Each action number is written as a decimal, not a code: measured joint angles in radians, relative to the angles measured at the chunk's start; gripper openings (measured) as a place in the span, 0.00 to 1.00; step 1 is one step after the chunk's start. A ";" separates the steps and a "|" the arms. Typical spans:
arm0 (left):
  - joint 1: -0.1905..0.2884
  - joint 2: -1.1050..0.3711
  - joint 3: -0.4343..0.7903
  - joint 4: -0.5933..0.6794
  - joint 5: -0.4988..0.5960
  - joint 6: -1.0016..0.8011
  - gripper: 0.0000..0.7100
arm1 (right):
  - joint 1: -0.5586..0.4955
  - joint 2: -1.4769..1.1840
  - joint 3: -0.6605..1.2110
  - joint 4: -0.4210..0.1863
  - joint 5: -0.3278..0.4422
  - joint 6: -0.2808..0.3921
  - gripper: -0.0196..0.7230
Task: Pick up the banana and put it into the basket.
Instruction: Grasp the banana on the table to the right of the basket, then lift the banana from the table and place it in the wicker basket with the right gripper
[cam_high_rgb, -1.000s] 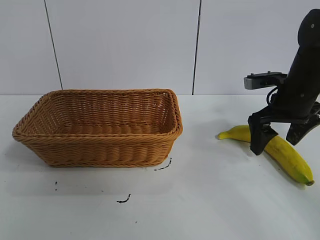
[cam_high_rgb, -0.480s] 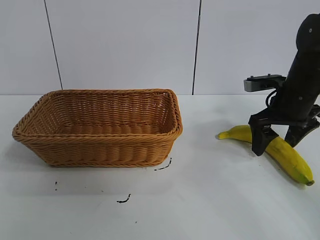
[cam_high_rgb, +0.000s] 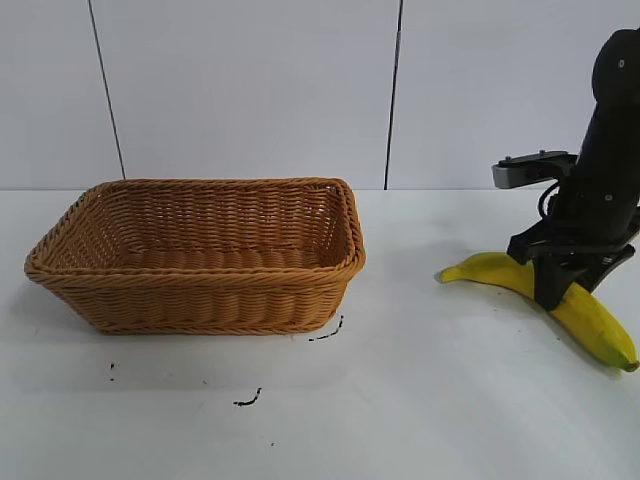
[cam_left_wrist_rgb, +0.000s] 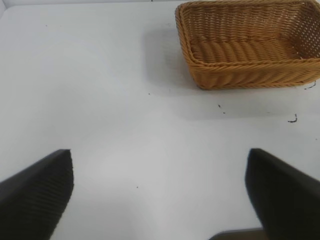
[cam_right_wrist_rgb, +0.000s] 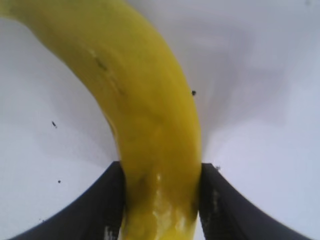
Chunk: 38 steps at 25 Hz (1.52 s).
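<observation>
The yellow banana (cam_high_rgb: 600, 330) lies on the white table at the right, well apart from the basket. My right gripper (cam_high_rgb: 560, 285) stands over its middle and is shut on it. In the right wrist view both black fingers (cam_right_wrist_rgb: 100, 200) press against the sides of the banana (cam_right_wrist_rgb: 150, 100). The tan woven basket (cam_high_rgb: 200, 282) sits at the left with nothing in it. My left gripper (cam_left_wrist_rgb: 160, 155) is open over bare table with nothing between its fingers, and the basket (cam_left_wrist_rgb: 250, 75) is farther off in its view. The left arm is outside the exterior view.
Small black marks (cam_high_rgb: 248, 399) dot the table in front of the basket. A white panelled wall (cam_high_rgb: 250, 90) runs behind the table. Bare tabletop (cam_high_rgb: 420, 330) lies between the basket and the banana.
The right gripper's fingers have drawn in from wide apart until they meet the banana's sides. The banana has shifted slightly to the right. The basket has not moved.
</observation>
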 joint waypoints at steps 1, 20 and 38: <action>0.000 0.000 0.000 0.000 0.000 0.000 0.98 | 0.000 -0.006 0.000 0.000 0.010 0.000 0.42; 0.000 0.000 0.000 0.000 0.000 0.000 0.98 | 0.000 -0.209 -0.298 0.026 0.321 -0.001 0.42; 0.000 0.000 0.000 0.000 0.000 0.000 0.98 | 0.281 -0.209 -0.372 0.000 0.296 -0.051 0.42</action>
